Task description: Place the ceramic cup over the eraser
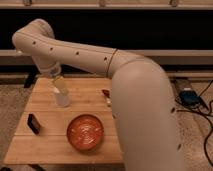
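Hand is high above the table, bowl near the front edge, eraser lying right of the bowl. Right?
Not quite: the camera view shows the eraser left of the bowl. The hand is high above the table, bowl near the front edge.

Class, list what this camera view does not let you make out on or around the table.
All in the camera view:
- Gripper, high above the table: it and the cup blur together.
- Red-and-white object: its right part, behind the arm.
- Table: right side behind the arm.
- Eraser: too small for any detail.
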